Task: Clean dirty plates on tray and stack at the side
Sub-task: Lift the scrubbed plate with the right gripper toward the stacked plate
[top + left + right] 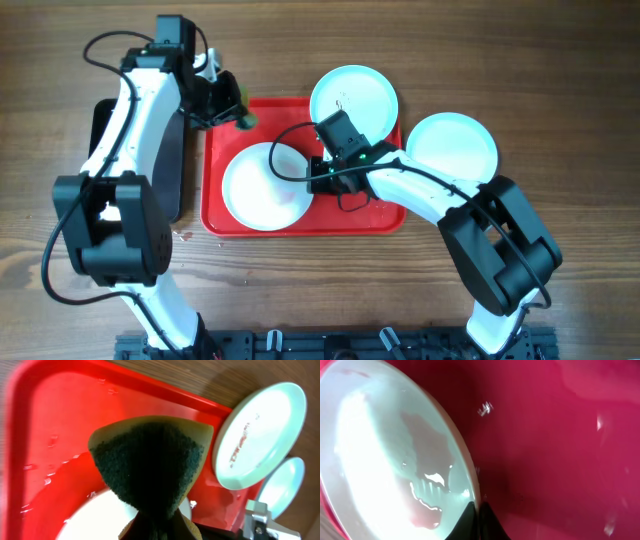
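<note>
- The near plate sits at the left of the red tray. It is pale, glossy and wet, with a reddish film.
- It is probably stiff, light, slippery and breakable, so the raised rim is the sensible hold.
- The right end effector pinches that rim, and the left end effector is clamped on a sponge.

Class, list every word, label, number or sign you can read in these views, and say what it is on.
No readable words, numbers or signs in any view.
The far plate, lying across the tray rim: its dark-red marks are smears, not letters.
The sponge, near plate and side plate: no print.
</note>
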Controlling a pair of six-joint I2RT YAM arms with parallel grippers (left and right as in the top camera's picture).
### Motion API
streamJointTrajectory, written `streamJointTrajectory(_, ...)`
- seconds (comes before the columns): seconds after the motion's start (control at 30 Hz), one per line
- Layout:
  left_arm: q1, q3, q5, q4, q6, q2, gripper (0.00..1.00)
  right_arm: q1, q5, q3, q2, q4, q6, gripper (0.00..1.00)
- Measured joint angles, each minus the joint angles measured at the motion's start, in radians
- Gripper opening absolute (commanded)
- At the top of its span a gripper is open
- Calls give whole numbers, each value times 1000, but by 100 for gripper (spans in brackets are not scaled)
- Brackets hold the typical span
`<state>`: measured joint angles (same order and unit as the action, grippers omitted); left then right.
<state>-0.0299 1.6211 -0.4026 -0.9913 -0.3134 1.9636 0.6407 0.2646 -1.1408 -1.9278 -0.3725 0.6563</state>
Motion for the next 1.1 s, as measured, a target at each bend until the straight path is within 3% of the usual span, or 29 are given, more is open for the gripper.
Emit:
streamJointTrajectory(0.23,4,1,114,-75,0,0,4,0,-125,-12,86,-174,-73,4)
streamJointTrajectory(0.53,-8,-23,148,-82,0,0,4,64,-569,-13,378,-259,-188,4)
streamJointTrajectory(0.9,-72,-115,148,-47,-16,0,4,349,-1284,-14,432,-109,-482,4)
streamJointTrajectory(1.1,-84,-123,148,-32,-24,0,4,442,-1536,-14,432,40,-675,4)
